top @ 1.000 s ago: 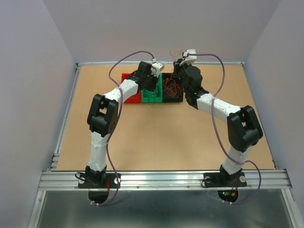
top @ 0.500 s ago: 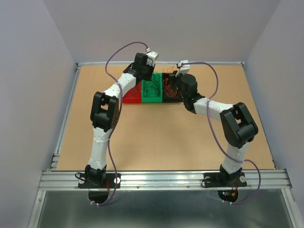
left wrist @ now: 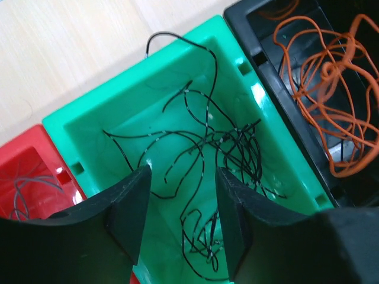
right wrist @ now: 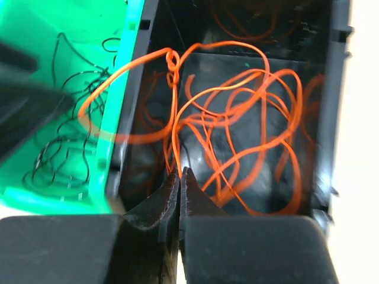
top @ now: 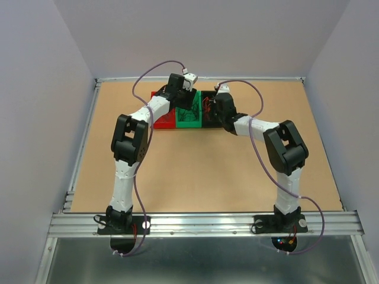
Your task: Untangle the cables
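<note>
Dark cables (left wrist: 208,142) lie loose in curly loops on the floor of the green bin (left wrist: 118,89). My left gripper (left wrist: 182,173) hangs open just above them, nothing between its fingers. The orange cables (right wrist: 237,124) fill the black bin (right wrist: 339,89); one loop (right wrist: 95,118) drapes over the edge toward the green bin (right wrist: 83,18). At the black bin's near wall my right gripper (right wrist: 179,173) is shut on an orange strand that rises from its tips. In the top view, both grippers, left (top: 186,102) and right (top: 215,105), hover over the bins.
Three bins stand side by side at the far middle of the table: red (top: 160,120), green (top: 190,122), black (top: 211,122). The red bin (left wrist: 35,145) holds thin greyish wires (left wrist: 22,189). Bare tabletop (top: 195,171) lies between the bins and the arm bases.
My left gripper has opened and the dark cables now lie free in the green bin. My right arm has come down from a raised position to the black bin, still shut on the orange strand.
</note>
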